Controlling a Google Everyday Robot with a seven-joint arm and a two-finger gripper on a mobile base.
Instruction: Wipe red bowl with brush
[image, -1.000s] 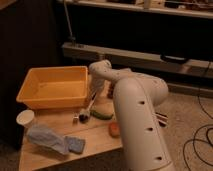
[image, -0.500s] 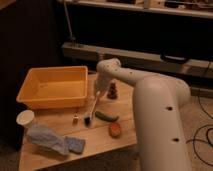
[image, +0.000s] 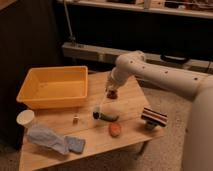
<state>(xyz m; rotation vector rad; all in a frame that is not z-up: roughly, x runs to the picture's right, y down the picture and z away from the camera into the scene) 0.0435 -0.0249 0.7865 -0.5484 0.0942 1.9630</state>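
The brush (image: 101, 106) stood slanted near the middle of the table (image: 125, 142). Its dark head hung down beside a dark green object (image: 110, 118), and its pale handle ran up and to the right. The gripper (image: 111, 93) hung right at the top end of that handle, holding it. From this view you could not have told how far it was open. The red bowl (image: 50, 103) lay well apart, at the table's far corner on the left of the view.

I judged the step in hand to be lifting and carrying the brush. You would have done well to confirm a firm hold high on the handle while lifting. After that, the brush needed to go clear over the bowl's rolled rim, with the bristles set down on its floor. The striped block brush (image: 153, 117) at the right was not the tool wanted.
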